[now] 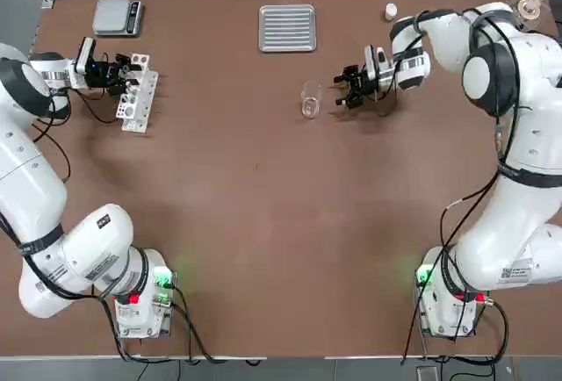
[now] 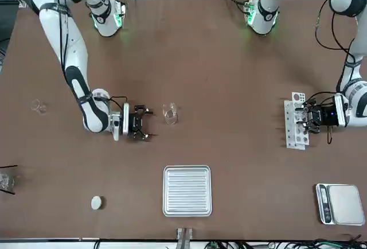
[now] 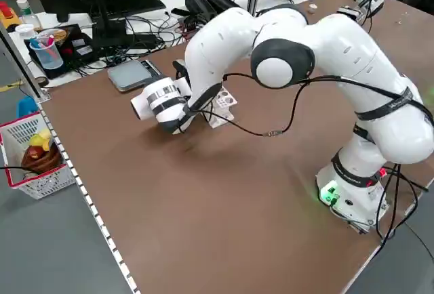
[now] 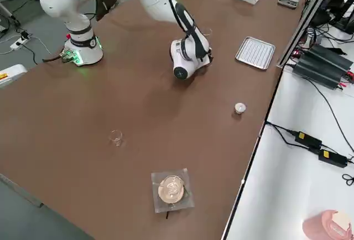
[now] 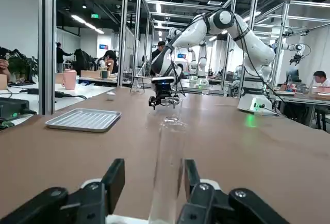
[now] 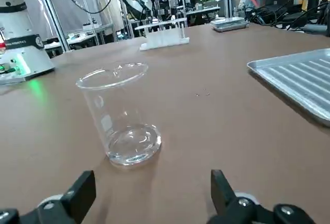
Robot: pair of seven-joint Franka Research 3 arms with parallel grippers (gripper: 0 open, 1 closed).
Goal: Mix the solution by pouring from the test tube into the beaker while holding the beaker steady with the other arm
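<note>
Left gripper [image 5: 149, 193], jaws narrowed either side of an upright clear test tube [image 5: 167, 172] in the white rack [image 1: 139, 93], apparently to lift it for pouring. Right gripper [image 1: 349, 89], jaws wide, sat just beside the beaker [image 1: 310, 100], apparently ready to steady it. The beaker stood upright mid-worktop [image 1: 263, 223], seemingly empty.

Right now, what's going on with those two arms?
Left gripper fingers flank test tube, not clamped. Right gripper open beside beaker. Nothing between them.
</note>
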